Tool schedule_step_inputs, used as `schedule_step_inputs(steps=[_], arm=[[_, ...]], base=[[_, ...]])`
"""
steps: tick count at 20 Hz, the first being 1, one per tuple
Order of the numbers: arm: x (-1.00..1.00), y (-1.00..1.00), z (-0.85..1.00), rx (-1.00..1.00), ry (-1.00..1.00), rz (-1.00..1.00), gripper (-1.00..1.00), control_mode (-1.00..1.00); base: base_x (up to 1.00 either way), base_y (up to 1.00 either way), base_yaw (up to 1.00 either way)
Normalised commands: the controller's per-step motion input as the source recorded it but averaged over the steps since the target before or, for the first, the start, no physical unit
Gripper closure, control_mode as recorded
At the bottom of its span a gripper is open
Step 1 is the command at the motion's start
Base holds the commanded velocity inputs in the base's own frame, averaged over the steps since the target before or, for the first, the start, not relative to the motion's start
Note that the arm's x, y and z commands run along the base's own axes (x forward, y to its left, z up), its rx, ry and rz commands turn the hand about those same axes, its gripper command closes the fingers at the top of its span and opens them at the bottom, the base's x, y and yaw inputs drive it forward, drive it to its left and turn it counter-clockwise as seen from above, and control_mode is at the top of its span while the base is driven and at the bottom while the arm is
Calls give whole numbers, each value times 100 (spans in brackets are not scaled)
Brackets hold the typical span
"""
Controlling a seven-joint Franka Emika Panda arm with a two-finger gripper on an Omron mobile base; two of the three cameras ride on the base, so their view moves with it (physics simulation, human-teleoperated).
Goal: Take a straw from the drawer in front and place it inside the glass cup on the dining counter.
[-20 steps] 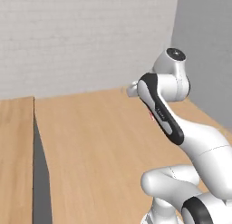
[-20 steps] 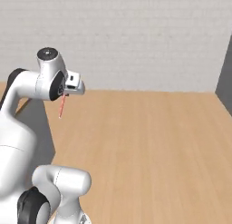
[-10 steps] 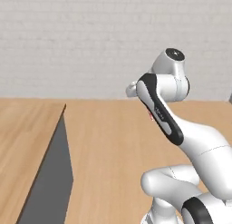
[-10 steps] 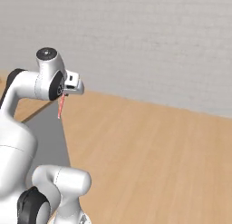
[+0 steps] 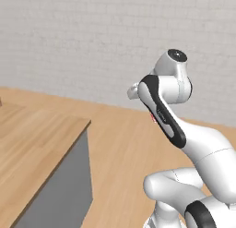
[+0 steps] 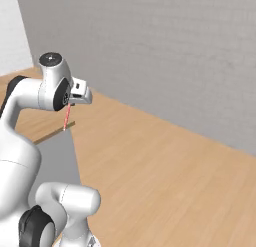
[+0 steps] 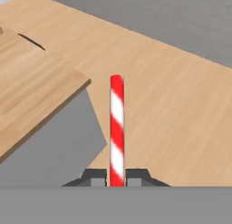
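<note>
My gripper (image 7: pixel 117 177) is shut on the straw (image 7: pixel 117 123), a thin red and white striped tube that stands straight out between the two dark fingertips. In the right base view the straw (image 6: pixel 66 117) hangs down from the gripper (image 6: pixel 70 105), high at the left. A corner of the dining counter (image 7: pixel 31 96), light wood on top with a flat grey side, lies below and left of the straw's tip. That same counter corner (image 5: pixel 37 139) sits at the lower left of the left base view, away from the arm. The drawer and the glass cup are out of view.
A wide light wood floor (image 6: pixel 165 181) runs to a pale brick wall (image 5: pixel 83 42) behind. The counter's grey side panel (image 5: pixel 64 190) drops straight to the floor next to the robot's base.
The whole picture has swung as the base turned: the counter corner and its grey side have come further into view. The arm keeps its raised pose with the straw held.
</note>
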Motion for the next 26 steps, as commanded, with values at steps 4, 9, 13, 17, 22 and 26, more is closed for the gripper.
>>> schedule_step_inputs(steps=[4,9,13,17,22,26], arm=[[0,0,0,0,0,0,100,100],[0,0,0,0,0,0,100,100],[0,0,0,0,0,0,100,100],[0,0,0,0,0,0,100,100],[0,0,0,0,0,0,100,100],[0,0,0,0,0,0,100,100]], base=[[86,-64,51],[80,-64,50],[77,-60,51],[70,-53,56],[63,-42,62],[62,-40,63]])
